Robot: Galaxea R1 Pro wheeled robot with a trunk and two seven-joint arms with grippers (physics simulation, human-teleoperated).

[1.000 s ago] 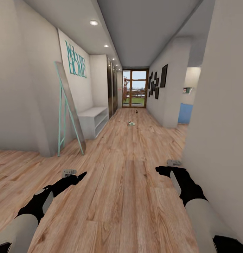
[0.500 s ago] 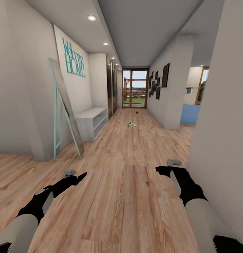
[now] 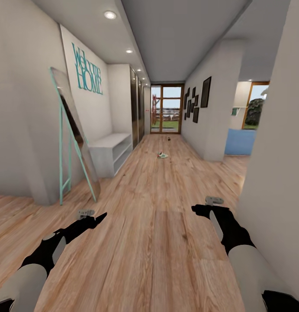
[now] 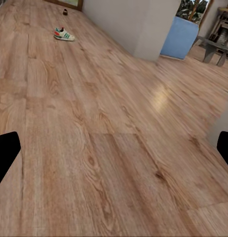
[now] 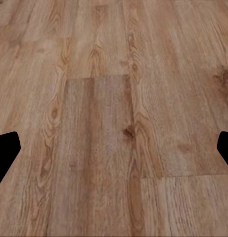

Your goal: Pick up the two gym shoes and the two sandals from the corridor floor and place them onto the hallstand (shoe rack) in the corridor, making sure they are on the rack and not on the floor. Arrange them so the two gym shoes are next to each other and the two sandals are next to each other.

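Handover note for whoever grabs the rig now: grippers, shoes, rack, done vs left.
Left gripper and right gripper: both empty, held low over the corridor floor. The wrist views show their fingers spread wide.
One gym shoe lies on the floor far down the corridor. A small dark item lies further on, near the glass door; too small to identify.
The hallstand stands along the left wall, past the leaning mirror; no shoes visible on it.
Done: nothing placed. Left: drive up, collect all four, pair them on the rack.

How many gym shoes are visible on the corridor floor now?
1. A gym shoe lies mid-corridor on the corridor floor, to the right of the hallstand. A small dark item lies farther on, too small to identify; the second shoe may be hidden.
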